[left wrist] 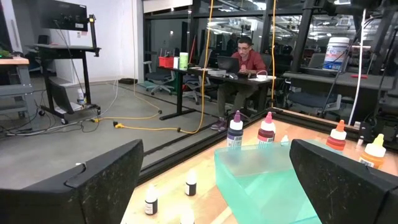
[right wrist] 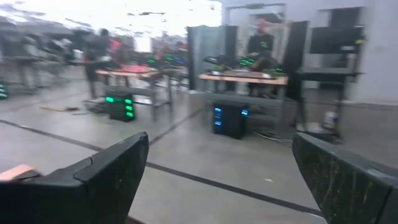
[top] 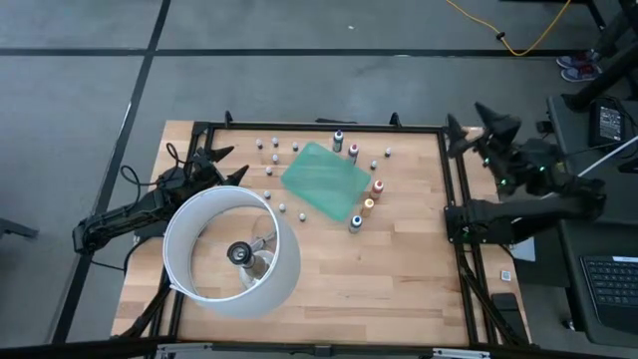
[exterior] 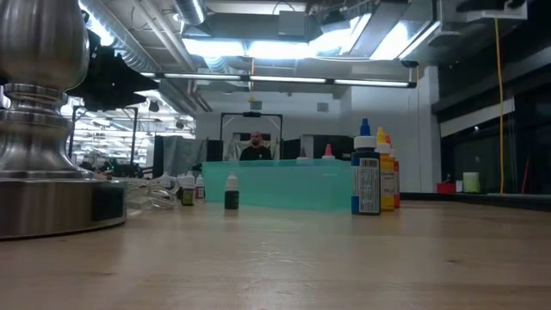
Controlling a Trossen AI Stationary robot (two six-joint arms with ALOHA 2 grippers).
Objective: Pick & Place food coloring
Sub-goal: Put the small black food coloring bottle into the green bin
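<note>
From above, the small food coloring bottles (top: 368, 205) ring a green see-through box, between the left gripper (top: 221, 167) and the right gripper (top: 471, 128), both spread wide and empty. The low view shows a blue-capped bottle (exterior: 366, 177) upright: likely light, stiff, easily toppled. From the left wrist, the bottles stand just ahead; pinching the body below the cap looks safest.

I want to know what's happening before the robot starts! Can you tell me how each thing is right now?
Left gripper: open, empty, at the table's left edge.
Right gripper: open, empty, off the table's right side.
Bottles: upright, scattered around the box, none held.
Green box: standing on the table.
Ring lamp: standing on the table beside the left arm.
</note>
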